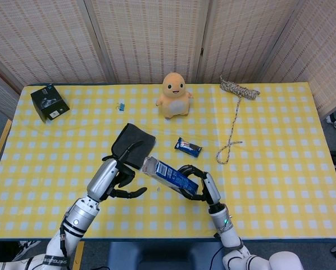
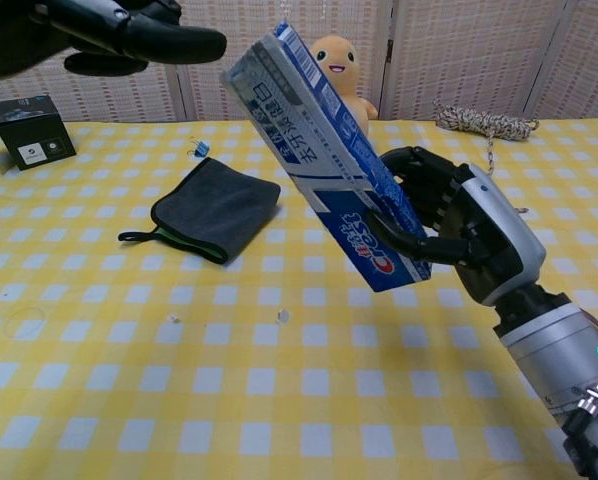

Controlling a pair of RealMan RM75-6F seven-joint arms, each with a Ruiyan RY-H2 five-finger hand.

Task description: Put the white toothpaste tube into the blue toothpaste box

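My right hand (image 1: pixel 197 184) (image 2: pixel 464 235) grips the lower end of the blue toothpaste box (image 1: pixel 169 174) (image 2: pixel 324 165) and holds it tilted above the table, with its upper end pointing left. That upper end looks open in the head view. My left hand (image 1: pixel 115 176) (image 2: pixel 104 30) hovers to the left of the box, apart from it, its fingers spread and holding nothing. No white toothpaste tube shows in either view, and I cannot see inside the box.
A dark grey cloth (image 1: pixel 133 145) lies just behind my left hand. Further back are a snack packet (image 1: pixel 188 147), an orange plush toy (image 1: pixel 174 94), a rope (image 1: pixel 235 112), a small blue clip (image 1: pixel 121 106) and a black box (image 1: pixel 49 103) at the far left corner.
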